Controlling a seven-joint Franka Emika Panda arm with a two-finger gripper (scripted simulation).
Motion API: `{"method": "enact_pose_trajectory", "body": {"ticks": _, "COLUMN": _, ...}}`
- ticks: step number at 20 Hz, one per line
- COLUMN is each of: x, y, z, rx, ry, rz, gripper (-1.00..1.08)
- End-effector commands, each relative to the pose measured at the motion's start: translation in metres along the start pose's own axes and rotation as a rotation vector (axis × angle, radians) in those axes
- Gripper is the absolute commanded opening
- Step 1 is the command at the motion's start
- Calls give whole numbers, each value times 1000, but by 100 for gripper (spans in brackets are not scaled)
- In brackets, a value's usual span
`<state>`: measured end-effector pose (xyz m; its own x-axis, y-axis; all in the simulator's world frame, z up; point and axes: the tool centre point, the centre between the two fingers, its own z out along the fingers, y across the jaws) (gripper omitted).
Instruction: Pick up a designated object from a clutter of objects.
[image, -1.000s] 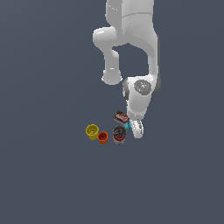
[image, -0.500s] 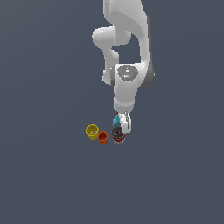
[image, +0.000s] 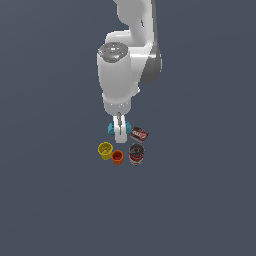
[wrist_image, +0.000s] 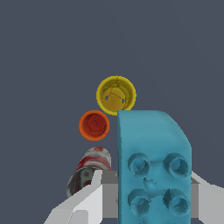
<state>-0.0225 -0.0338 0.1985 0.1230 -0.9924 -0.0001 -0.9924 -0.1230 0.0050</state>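
The teal-blue block (wrist_image: 153, 144) with round bumps fills the wrist view and sits between my two white fingers (wrist_image: 83, 202). My gripper (image: 119, 136) is shut on it. In the exterior view the block (image: 111, 129) shows on both sides of the fingers, just behind the clutter. The yellow cup (image: 105, 150), orange cup (image: 117, 157), dark can with a red band (image: 136, 154) and dark red-black box (image: 138, 134) lie around it. The wrist view also shows the yellow cup (wrist_image: 116, 95), the orange cup (wrist_image: 94, 125) and the can (wrist_image: 89, 168) lying beyond the block.
The items rest on a plain dark grey-blue ground (image: 200, 200). The white arm (image: 120, 70) hangs straight above the clutter.
The arm has swung toward the exterior view's left, and the teal-blue block has moved left with the gripper. The cups, can and box have stayed in place.
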Motion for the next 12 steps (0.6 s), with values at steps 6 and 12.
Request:
{"method": "enact_pose_trajectory", "body": {"ticks": 6, "x": 59, "y": -1, "z": -62, "rx": 0, "ry": 2, "rz": 0, "gripper": -100}}
{"method": "enact_pose_trajectory", "body": {"ticks": 12, "x": 103, "y": -4, "z": -111, "rx": 2, "ry": 2, "rz": -3, "gripper": -100}}
